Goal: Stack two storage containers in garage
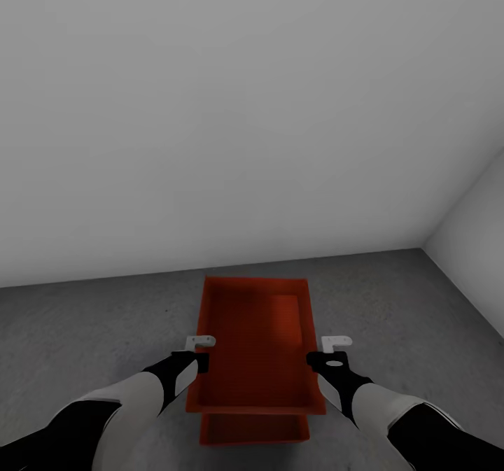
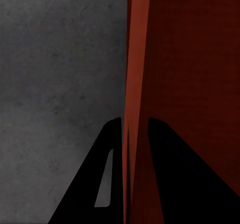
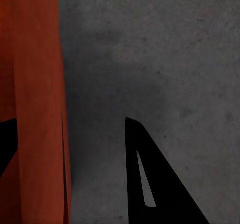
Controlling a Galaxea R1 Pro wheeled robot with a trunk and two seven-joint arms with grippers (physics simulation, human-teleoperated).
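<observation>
2 stacked containers block centre; bare floor open both sides; white wall close behind, side wall right.

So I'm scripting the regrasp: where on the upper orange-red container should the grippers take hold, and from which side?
On the upper container, pinch the thin long side walls near mid-length, coming from above, one finger inside and one outside. It is lidless and upright, so the rims are exposed. The left gripper straddles its wall this way; the right gripper stands at the other wall.

My right gripper straddles an orange-red container wall, one dark finger outside it and the other inside. Beside the wall I see mottled grey concrete floor.
</observation>
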